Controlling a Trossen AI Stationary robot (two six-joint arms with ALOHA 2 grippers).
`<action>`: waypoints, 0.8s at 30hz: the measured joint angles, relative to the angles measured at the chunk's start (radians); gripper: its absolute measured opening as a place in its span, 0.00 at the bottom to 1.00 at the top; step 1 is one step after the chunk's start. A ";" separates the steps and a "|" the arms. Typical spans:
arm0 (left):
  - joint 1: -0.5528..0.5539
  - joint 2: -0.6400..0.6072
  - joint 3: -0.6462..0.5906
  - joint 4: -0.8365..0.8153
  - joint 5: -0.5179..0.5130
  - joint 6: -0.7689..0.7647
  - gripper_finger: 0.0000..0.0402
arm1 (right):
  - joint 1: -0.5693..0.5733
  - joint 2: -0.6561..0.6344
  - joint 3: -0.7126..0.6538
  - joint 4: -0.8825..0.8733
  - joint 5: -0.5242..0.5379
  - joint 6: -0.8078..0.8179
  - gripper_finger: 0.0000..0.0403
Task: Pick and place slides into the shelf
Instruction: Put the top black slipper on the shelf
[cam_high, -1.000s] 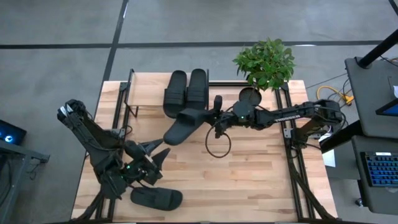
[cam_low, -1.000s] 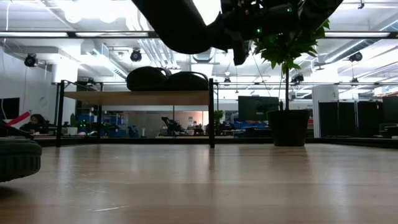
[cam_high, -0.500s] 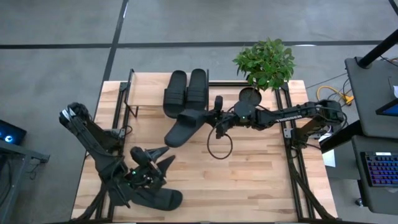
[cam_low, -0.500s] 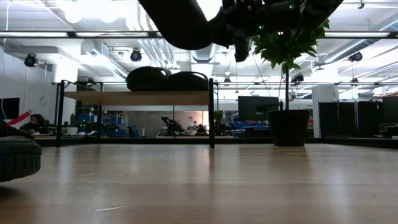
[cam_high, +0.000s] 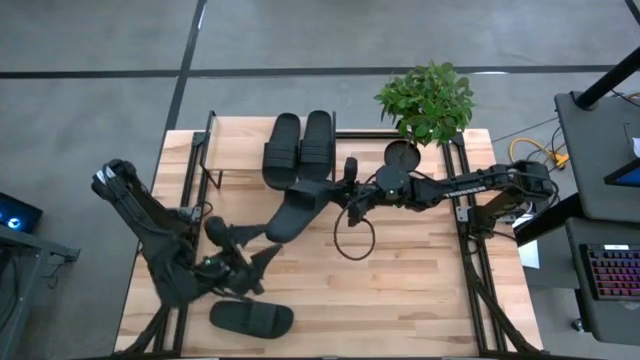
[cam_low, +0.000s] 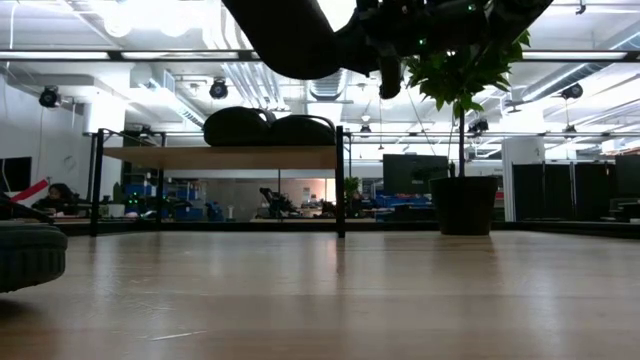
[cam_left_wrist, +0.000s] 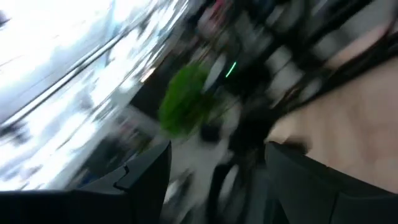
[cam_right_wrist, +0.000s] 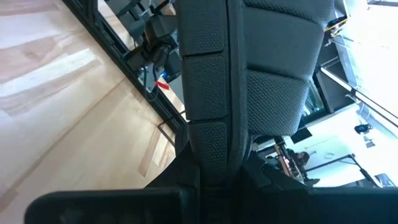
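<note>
Two black slides (cam_high: 300, 147) lie side by side on the shelf (cam_high: 230, 150), a light-wood board at the table's far edge; the low view shows them (cam_low: 268, 128) on the shelf board (cam_low: 220, 157). My right gripper (cam_high: 340, 194) is shut on a third slide (cam_high: 298, 206), which hangs high above the table (cam_low: 285, 35). The fourth slide (cam_high: 251, 318) rests sole down near the table's near-left corner (cam_low: 25, 255). My left gripper (cam_high: 250, 250) hovers open just beyond that slide and touches nothing; its wrist view is blurred. My right gripper holds the third slide by the end nearest the arm (cam_right_wrist: 214, 165), pinched between the two fingers. The fingers reach in level from the table's right, along the slide's length. The slide is lifted clear of the table, its free end (cam_high: 275, 222) pointing toward the near-left.
A potted plant (cam_high: 425, 100) stands at the far right beside the shelf, its pot (cam_low: 463, 205) on the table. A black cable loop (cam_high: 350, 237) hangs under the right arm. Black frame posts (cam_high: 208, 150) border the shelf. Bare wood (cam_high: 400, 290) spreads over the near right.
My left gripper dipped toward the near slide, then drew back up toward the table's middle and turned, staying open. My right gripper kept its hold and held the lifted slide nearly still.
</note>
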 joint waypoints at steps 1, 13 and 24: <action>0.000 -0.020 0.003 0.000 0.088 -0.009 0.61 | 0.000 0.000 0.000 0.001 0.000 0.010 0.09; 0.064 -0.265 0.009 -0.561 0.401 -0.477 0.61 | 0.005 0.000 0.000 0.003 0.000 0.021 0.09; 0.095 -0.084 0.203 -1.016 0.370 -0.708 0.61 | 0.005 0.000 0.000 -0.013 0.054 0.040 0.09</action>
